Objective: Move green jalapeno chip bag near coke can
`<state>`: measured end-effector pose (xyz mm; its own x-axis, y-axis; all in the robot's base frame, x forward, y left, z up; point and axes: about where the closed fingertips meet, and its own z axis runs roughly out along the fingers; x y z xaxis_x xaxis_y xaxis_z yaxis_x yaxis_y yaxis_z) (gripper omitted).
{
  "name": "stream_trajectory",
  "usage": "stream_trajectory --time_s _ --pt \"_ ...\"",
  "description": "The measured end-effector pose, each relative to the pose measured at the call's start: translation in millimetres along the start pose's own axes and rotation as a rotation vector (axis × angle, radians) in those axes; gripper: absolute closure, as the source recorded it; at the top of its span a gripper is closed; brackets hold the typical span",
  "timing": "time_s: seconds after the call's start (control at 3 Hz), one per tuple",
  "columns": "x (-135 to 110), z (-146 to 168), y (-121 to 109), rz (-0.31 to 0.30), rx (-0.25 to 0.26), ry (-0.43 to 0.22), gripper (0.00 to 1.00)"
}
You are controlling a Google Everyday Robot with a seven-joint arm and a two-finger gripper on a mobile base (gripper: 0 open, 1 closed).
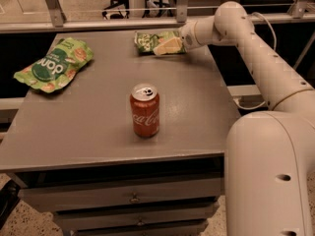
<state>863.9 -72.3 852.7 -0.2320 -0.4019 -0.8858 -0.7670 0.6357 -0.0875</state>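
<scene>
The green jalapeno chip bag (146, 40) is small and olive green and lies flat at the table's far edge, right of centre. My gripper (167, 46) reaches in from the right on the white arm and sits over the bag's right end, touching or overlapping it. The coke can (145, 111) is red with white script and a silver top. It stands upright in the middle of the table, well in front of the bag and apart from the gripper.
A larger bright green bag (53, 65) with a round dark-green logo lies at the far left. The grey table (197, 117) has drawers below its front edge. A metal rail (98, 24) runs behind it. My arm's base fills the lower right.
</scene>
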Motion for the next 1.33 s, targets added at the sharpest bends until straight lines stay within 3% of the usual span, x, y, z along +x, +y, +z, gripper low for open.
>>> stream_trajectory --time_s 0.33,1.0,1.33 --pt "6.6 -2.5 -5.3 0.019 0.013 -0.017 0.47" --pt "2.8 -21.7 -5.4 0.008 0.030 -0.058 0.93" --pt "-10.2 -41.5 8.4 -0.027 0.012 -0.106 1.00"
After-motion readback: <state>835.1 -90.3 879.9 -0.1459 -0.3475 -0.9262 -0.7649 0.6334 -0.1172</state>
